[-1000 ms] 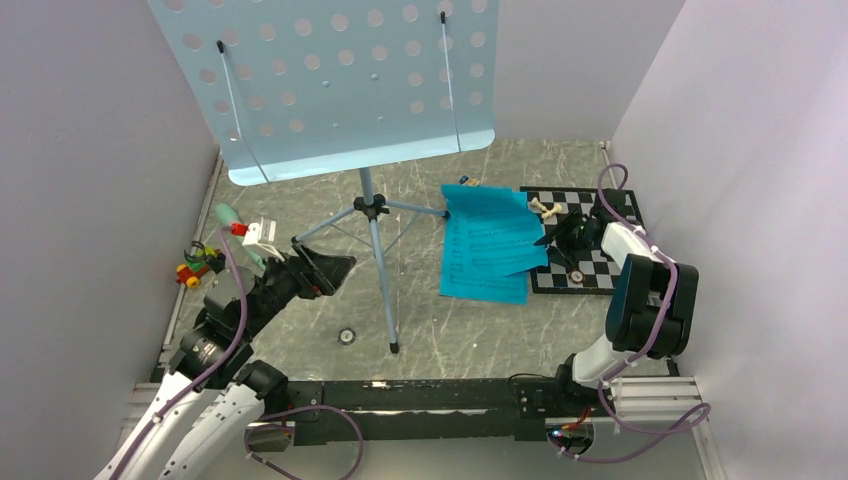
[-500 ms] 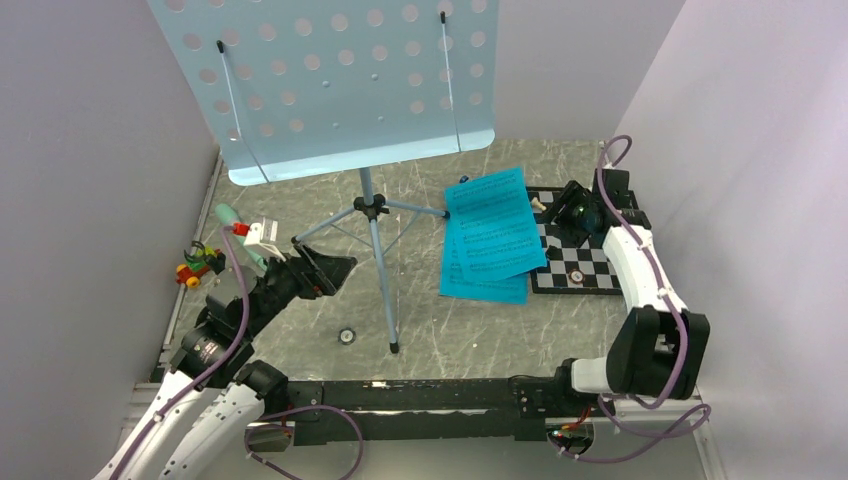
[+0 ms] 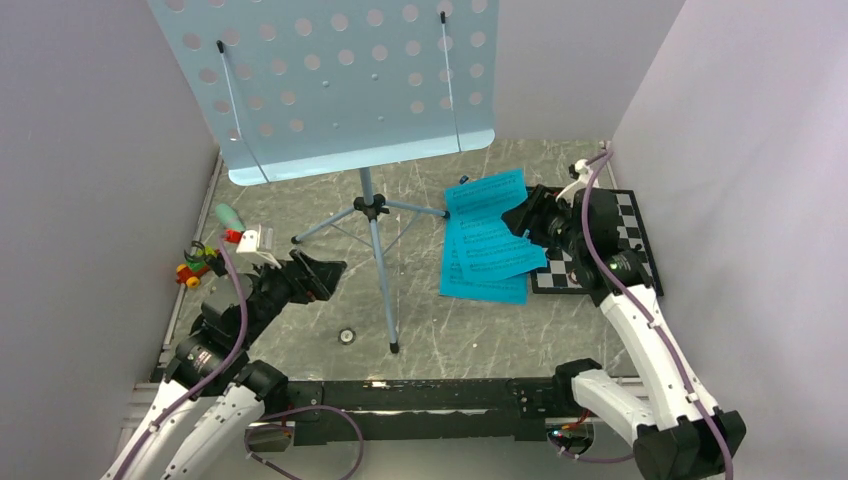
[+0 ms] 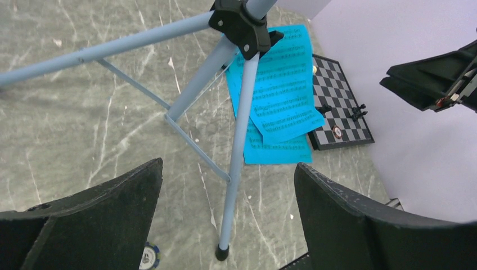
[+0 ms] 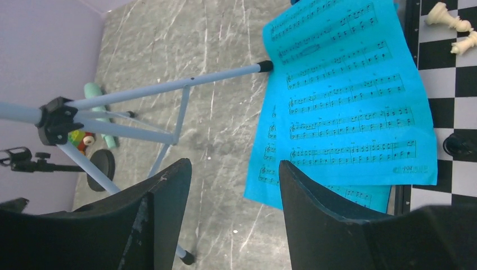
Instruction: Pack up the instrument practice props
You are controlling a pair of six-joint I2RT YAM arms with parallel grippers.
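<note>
Right gripper (image 5: pixel 233 188) hangs well above the turquoise printed music sheets (image 5: pixel 349 95), fingers apart, nothing between them. The sheets lie flat just ahead of and under it, a loose stack of at least two, the top one skewed over the one beneath. Their long axis runs away from the arm bases, leaning a little left in the overhead view, and the right edge of the top sheet laps onto the black-and-white chessboard (image 4: pixel 337 95). The right arm is plainly the nearer. Left gripper (image 4: pixel 228 174) is well apart from them on the far side of the stand, also spread wide and empty, facing the near tripod leg. The pale-blue tripod music stand with perforated tray (image 3: pixel 340 80) stands upright mid-table. One leg's black foot (image 5: pixel 265 66) sits right at the left edge of the top sheet; cannot tell whether it pins the paper. The mint-green microphone (image 3: pixel 228 215) lies by the left wall near the small toy cars (image 3: pixel 195 265). The black round-based stand (image 5: pixel 101 166) shows just beside it in the right wrist view. Surface: grey marbled tabletop (image 3: pixel 430 330), smooth, so thin paper gives little edge to pinch, and sliding it toward the raised board edge looks likelier. Room: pale lilac walls (image 3: pixel 100 150) close on three sides, and the wide tray overhangs the middle.
</note>
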